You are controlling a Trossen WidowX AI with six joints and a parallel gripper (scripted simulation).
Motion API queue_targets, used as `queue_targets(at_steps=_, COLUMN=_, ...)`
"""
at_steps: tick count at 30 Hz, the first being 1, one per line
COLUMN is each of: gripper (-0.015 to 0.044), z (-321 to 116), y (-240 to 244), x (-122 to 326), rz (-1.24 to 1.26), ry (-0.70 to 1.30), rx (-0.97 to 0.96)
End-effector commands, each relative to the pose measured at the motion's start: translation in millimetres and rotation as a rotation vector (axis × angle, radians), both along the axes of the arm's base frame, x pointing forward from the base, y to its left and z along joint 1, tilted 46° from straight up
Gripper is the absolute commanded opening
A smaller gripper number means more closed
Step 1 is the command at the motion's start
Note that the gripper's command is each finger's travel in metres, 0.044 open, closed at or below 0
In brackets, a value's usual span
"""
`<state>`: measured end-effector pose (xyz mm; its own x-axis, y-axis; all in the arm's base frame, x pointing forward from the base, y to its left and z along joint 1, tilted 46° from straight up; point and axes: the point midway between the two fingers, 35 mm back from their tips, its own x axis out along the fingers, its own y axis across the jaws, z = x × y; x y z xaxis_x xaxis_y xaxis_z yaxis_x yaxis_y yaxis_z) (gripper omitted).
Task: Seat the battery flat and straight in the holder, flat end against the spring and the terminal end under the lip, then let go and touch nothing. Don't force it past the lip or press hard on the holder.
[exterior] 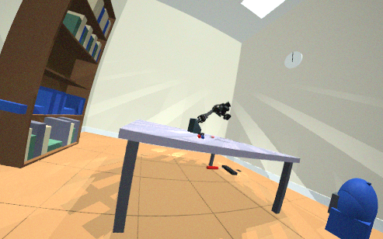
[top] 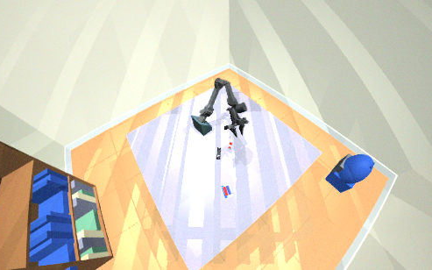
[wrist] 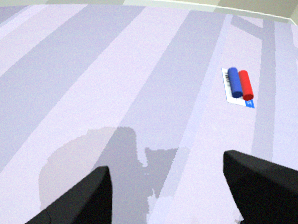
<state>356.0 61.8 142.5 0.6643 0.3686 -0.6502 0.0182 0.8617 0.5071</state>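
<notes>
A small black holder-like piece [top: 218, 152] lies on the table, with a pale part in it; its spring and lip are too small to make out. A small red-and-white item [top: 230, 145] [exterior: 212, 136] lies beside it. A blue cylinder [wrist: 235, 82] and a red cylinder [wrist: 246, 85] lie side by side on a white and blue card [wrist: 249, 104], farther from the arm's base. Which of these is the battery I cannot tell. My gripper [top: 238, 134] [wrist: 167, 169] is open and empty, above the table on the arm's side of the small items.
The pale table [top: 279, 149] [exterior: 165, 139] carries the arm's dark base [top: 201, 126] [exterior: 193, 125]. On the floor under it are a red piece [exterior: 212, 167] and a black strip [exterior: 229, 170]. A bookshelf [exterior: 22, 66] and a blue backpack [top: 357, 168] [exterior: 356, 202] stand away from the table.
</notes>
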Motion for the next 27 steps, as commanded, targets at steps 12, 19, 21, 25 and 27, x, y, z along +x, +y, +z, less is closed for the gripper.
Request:
queue_targets(at_steps=12, gripper=0.0225, z=-120.1, y=69.6, x=-66.4, rz=-0.181, ry=1.177, rx=0.505)
queue_targets(at_steps=19, gripper=0.0225, z=-120.9, y=70.3, x=-66.4, rz=-0.181, ry=1.177, rx=0.505)
queue_targets(at_steps=21, gripper=0.0225, z=-123.0, y=72.4, x=-66.6, rz=-0.181, ry=1.177, rx=0.505)
queue_targets(at_steps=25, gripper=0.0225, z=-127.7, y=77.1, x=-67.2, rz=-0.181, ry=1.177, rx=0.505)
queue_targets(at_steps=27, gripper=0.0225, z=-130.0, y=79.4, x=-67.5, rz=-0.181, ry=1.177, rx=0.505)
